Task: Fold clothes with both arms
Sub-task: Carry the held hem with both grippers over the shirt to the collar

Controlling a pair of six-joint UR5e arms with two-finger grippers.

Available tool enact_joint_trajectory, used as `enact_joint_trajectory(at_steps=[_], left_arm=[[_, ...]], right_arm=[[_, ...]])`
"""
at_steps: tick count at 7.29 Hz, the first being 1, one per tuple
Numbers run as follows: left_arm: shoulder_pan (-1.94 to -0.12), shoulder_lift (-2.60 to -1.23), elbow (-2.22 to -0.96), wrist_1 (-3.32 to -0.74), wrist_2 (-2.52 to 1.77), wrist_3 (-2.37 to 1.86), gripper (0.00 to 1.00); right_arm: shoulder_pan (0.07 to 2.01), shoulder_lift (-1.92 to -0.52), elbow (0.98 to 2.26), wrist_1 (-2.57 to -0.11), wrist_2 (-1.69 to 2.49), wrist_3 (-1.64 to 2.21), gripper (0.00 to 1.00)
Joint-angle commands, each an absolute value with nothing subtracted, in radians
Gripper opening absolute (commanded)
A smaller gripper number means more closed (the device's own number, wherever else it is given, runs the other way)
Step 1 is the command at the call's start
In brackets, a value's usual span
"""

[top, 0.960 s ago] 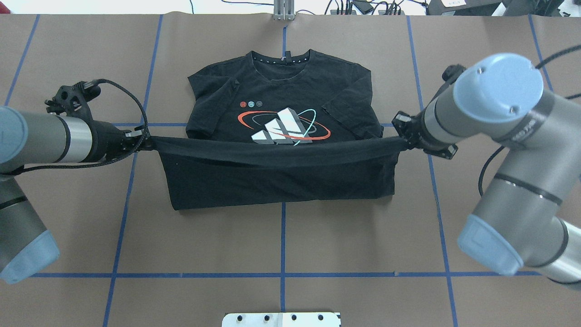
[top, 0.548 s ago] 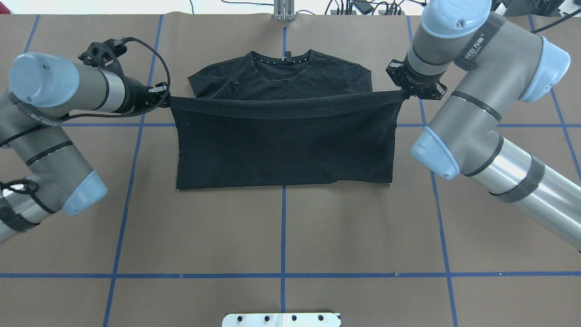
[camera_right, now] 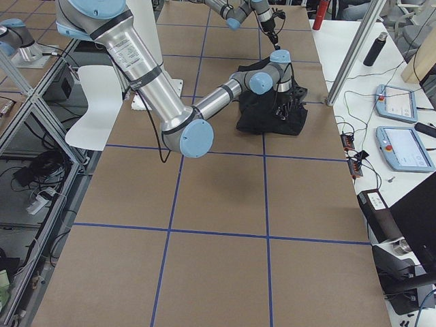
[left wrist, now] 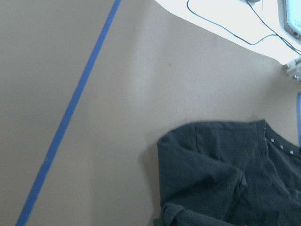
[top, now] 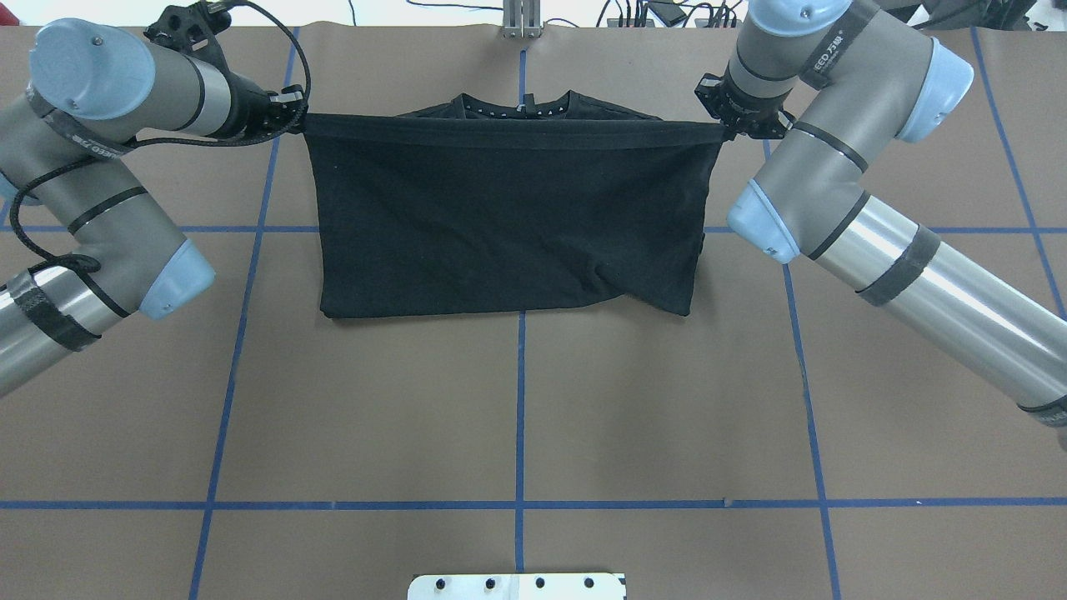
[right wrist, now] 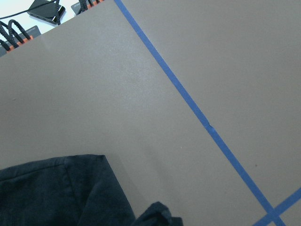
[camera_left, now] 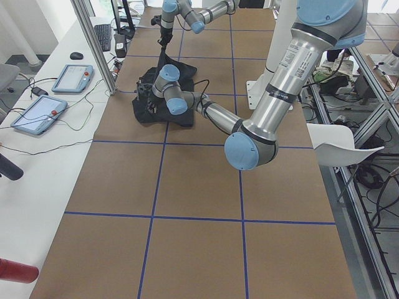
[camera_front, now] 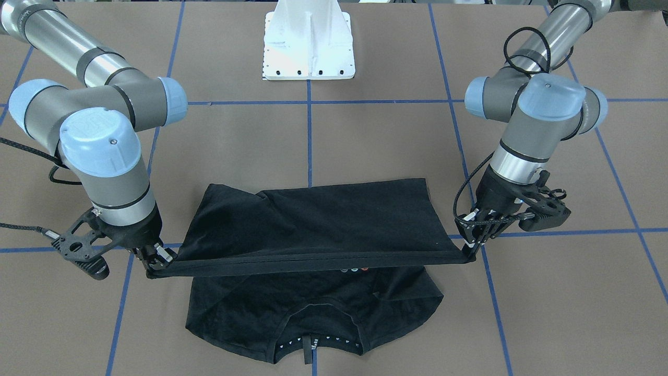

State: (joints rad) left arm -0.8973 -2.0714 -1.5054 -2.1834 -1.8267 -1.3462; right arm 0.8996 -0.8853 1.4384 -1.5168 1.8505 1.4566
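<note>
The left gripper [top: 293, 117] and right gripper [top: 729, 127] each pinch the hem of the black T-shirt [top: 500, 217]. The hem stretches tight over the far collar [top: 517, 107].

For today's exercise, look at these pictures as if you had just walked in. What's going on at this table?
The robot is folding a black T-shirt on the paper-covered table. The left gripper and the right gripper each pinch one corner of the hem, which is stretched taut between them near the collar. The shirt's lower half lies draped over its chest. The hem is not yet released, so the fold is unfinished.
</note>
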Motion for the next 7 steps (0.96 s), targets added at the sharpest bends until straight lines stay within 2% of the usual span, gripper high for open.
enact_joint_trajectory(at_steps=[1, 3, 5, 6, 7], left_arm=[[-0.9, -2.118, -1.432, -2.187, -1.825, -1.345, 0.0], [-0.899, -2.195, -1.289, -2.221, -1.818, -1.345, 0.0], [-0.899, -2.21, -1.215, -2.279, -1.815, -1.347, 0.04], [-0.899, -2.212, -1.204, -2.292, -1.815, -1.347, 0.1], [-0.897, -2.214, -1.189, -2.301, -1.815, -1.345, 0.23]], right_arm=[[0.897, -0.841, 1.34, -1.499, 1.845, 1.451, 0.0], [0.878, -0.807, 1.241, -1.415, 1.815, 1.451, 0.0], [0.868, -0.805, 1.224, -1.371, 1.809, 1.456, 0.0], [0.868, -0.805, 1.212, -1.368, 1.79, 1.454, 0.0], [0.864, -0.798, 1.204, -1.368, 1.773, 1.451, 0.0]])
